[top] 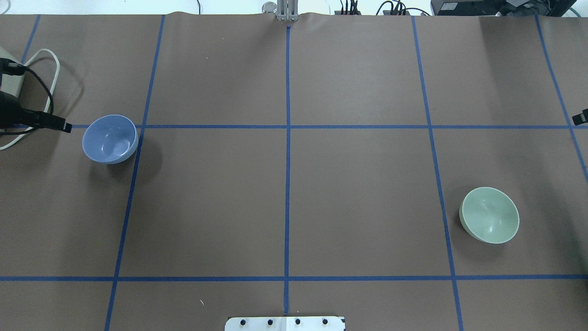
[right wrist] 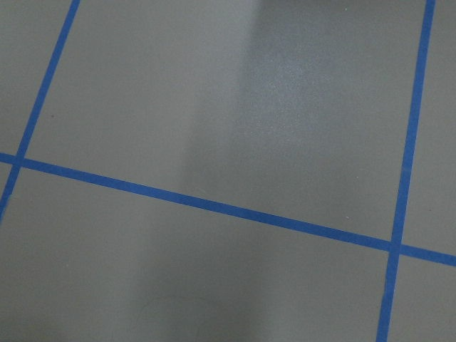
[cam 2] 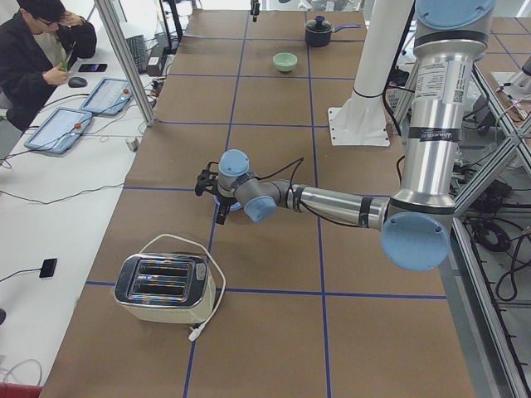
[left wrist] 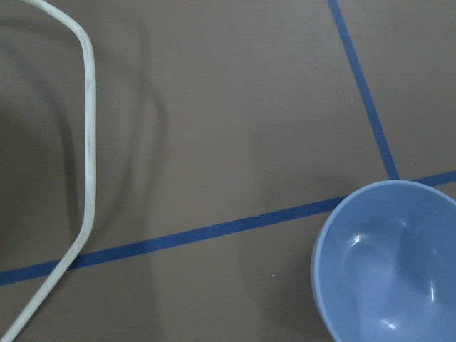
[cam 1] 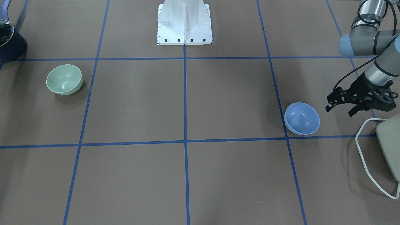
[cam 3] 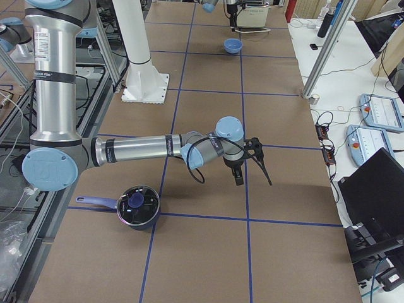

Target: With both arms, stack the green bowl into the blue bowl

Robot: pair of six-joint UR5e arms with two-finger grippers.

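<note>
The green bowl (cam 1: 64,79) stands upright on the brown table on my right side; it also shows in the overhead view (top: 489,214) and far off in the exterior left view (cam 2: 284,61). The blue bowl (cam 1: 302,118) stands upright on my left side, also seen in the overhead view (top: 110,139) and in the left wrist view (left wrist: 388,263). My left gripper (cam 1: 340,109) is open and empty, just beside the blue bowl and apart from it. In the overhead view only a black tip (top: 581,118) of my right gripper shows, at the edge, far from the green bowl; the gripper is open and empty.
A toaster (cam 2: 162,286) with a white cable (cam 1: 365,156) stands near my left gripper. A dark lidded pot (cam 3: 137,207) sits near my right arm. The white pedestal (cam 1: 184,22) stands at the table's middle back. Blue tape lines grid the table.
</note>
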